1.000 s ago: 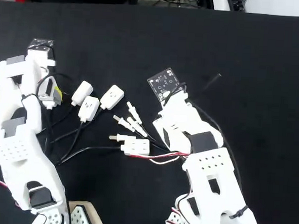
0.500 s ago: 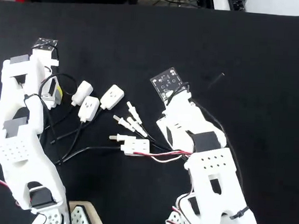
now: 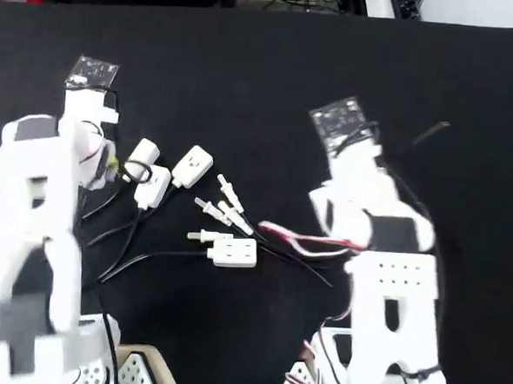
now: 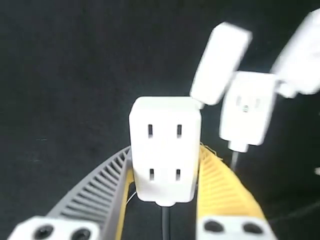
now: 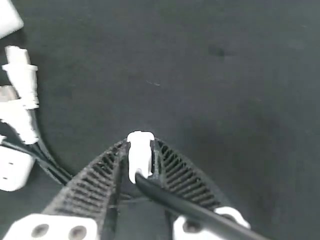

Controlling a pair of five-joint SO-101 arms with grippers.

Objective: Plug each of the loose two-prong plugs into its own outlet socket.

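My left gripper (image 4: 165, 172) is shut on a white outlet socket (image 4: 165, 150) whose slotted face points toward the wrist. Three other sockets (image 4: 220, 65) (image 4: 247, 112) lie just past it. In the high view the left gripper (image 3: 108, 161) is beside the socket cluster (image 3: 152, 184). My right gripper (image 5: 140, 162) is shut on a small white two-prong plug (image 5: 140, 150) with a black cable (image 5: 185, 205), held over bare black cloth. Loose plugs (image 3: 230, 193) (image 3: 213, 211) lie mid-table, left of the right arm (image 3: 361, 198).
A white adapter block (image 3: 233, 253) with a plug (image 3: 203, 236) at its side lies near the front of the cluster. Black cables (image 3: 132, 237) run from the sockets toward the left arm's base. Red and white arm wires (image 3: 288, 239) hang across the middle. Black cloth (image 3: 471, 101) covers the table.
The right arm swung to the right and away from the plug cluster, carrying its plug. The left arm rose and shifted toward the sockets with the outlet socket in its grip.
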